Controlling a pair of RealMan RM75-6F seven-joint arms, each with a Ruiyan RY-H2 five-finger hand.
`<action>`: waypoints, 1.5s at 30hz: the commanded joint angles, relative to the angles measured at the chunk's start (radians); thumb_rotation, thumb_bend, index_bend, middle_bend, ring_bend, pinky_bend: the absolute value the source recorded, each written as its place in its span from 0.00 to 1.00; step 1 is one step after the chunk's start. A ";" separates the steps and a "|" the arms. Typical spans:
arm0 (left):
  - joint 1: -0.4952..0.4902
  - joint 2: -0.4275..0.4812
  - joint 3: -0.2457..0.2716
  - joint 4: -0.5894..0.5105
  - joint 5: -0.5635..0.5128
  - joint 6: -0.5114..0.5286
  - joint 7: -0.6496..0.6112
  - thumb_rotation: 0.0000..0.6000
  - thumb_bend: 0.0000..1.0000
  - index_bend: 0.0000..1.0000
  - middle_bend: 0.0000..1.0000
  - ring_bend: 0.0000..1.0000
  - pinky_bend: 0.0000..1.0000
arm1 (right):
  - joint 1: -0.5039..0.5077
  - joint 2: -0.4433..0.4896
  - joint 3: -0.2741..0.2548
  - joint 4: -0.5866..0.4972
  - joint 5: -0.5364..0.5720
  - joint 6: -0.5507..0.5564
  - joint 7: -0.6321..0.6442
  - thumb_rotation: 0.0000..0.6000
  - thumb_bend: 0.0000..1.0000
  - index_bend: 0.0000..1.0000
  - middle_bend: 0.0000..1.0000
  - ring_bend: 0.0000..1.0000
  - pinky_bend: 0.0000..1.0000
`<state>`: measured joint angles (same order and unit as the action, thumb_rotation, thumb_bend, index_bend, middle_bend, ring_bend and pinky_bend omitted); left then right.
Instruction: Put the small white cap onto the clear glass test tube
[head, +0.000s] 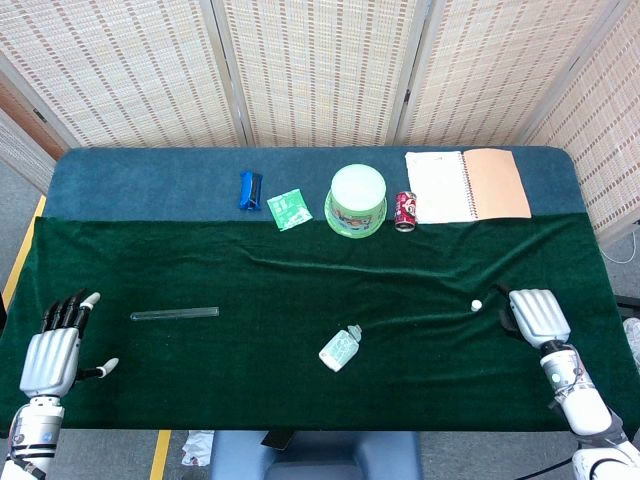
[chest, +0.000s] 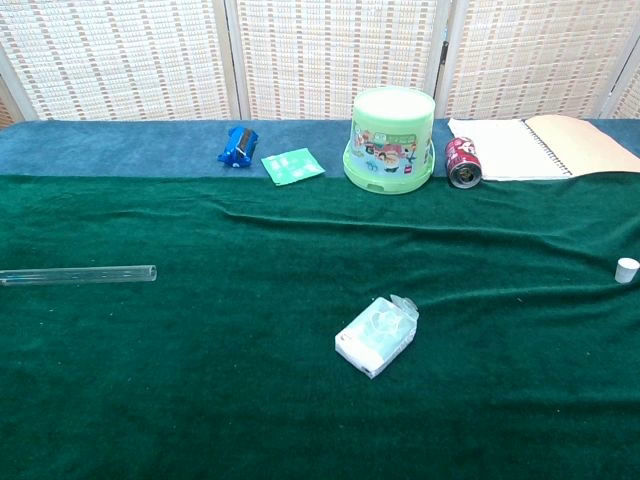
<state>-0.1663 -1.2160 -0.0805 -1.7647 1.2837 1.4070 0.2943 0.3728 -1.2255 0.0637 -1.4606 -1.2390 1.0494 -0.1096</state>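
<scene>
Fingers of the right hand (head: 536, 314) were curled in and held nothing; the left hand (head: 52, 352) lay spread and empty at the tabletop's near left corner. The white cap (head: 477, 305) sat just beside the right hand near the right edge, tiny, light, likely rolling; a pinch at its sides would suit. The test tube (head: 174, 314), fragile and slippery, lay well apart toward the left edge, bare green cloth (head: 300, 290) between them.

bright even light; soft faint shadows; sharp focus; no glare
</scene>
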 joint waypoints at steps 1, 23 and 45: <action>0.001 0.000 0.002 -0.001 -0.001 0.000 0.003 1.00 0.10 0.13 0.07 0.06 0.00 | 0.019 -0.003 0.020 -0.004 0.036 -0.023 -0.041 1.00 0.31 0.30 0.87 1.00 0.99; 0.006 0.012 0.006 -0.024 -0.024 -0.008 0.027 1.00 0.10 0.13 0.07 0.06 0.00 | 0.163 -0.088 0.013 0.155 0.102 -0.261 -0.130 1.00 0.30 0.42 0.90 1.00 1.00; 0.006 0.015 0.012 -0.026 -0.037 -0.022 0.026 1.00 0.10 0.12 0.07 0.06 0.00 | 0.208 -0.109 -0.004 0.195 0.144 -0.325 -0.154 1.00 0.42 0.44 0.91 1.00 1.00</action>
<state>-0.1608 -1.2015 -0.0690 -1.7902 1.2468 1.3850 0.3205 0.5807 -1.3338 0.0599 -1.2657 -1.0948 0.7246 -0.2629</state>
